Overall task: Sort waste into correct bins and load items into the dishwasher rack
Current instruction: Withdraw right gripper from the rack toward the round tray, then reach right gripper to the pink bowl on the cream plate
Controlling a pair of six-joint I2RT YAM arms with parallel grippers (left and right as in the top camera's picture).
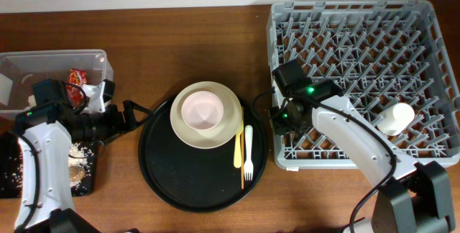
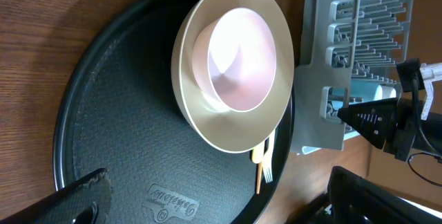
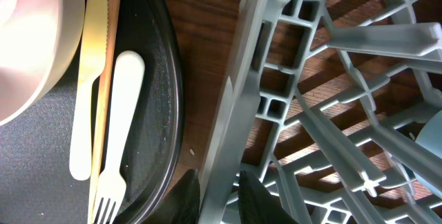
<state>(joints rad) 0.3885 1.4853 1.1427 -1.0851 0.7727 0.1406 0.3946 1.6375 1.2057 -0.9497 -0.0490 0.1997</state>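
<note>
The large cream plate (image 1: 188, 127) with the pink bowl (image 1: 201, 110) in it stands on the round black tray. The thin yellow utensil (image 1: 238, 147) and the white plastic fork (image 1: 248, 154) lie beside it; both also show in the right wrist view, the utensil (image 3: 84, 79) and the fork (image 3: 117, 127). The small cream cup (image 1: 397, 118) lies in the grey dishwasher rack (image 1: 359, 17). The cup (image 2: 366, 87) shows in the rack near the right arm. My left gripper (image 1: 131, 114) (image 2: 221, 209) is open and empty at the tray's left rim. My right gripper (image 1: 280, 123) (image 3: 221, 189) is shut on the rack's left wall (image 3: 238, 99).
The round black tray (image 1: 180, 183) lies mid-table. The clear tub (image 1: 50, 64) at the far left holds the red wrapper (image 1: 77, 77) and a white tissue (image 1: 91, 93). The shallow black tray (image 1: 14, 179) below it holds rice grains and a brown bit (image 1: 76, 167).
</note>
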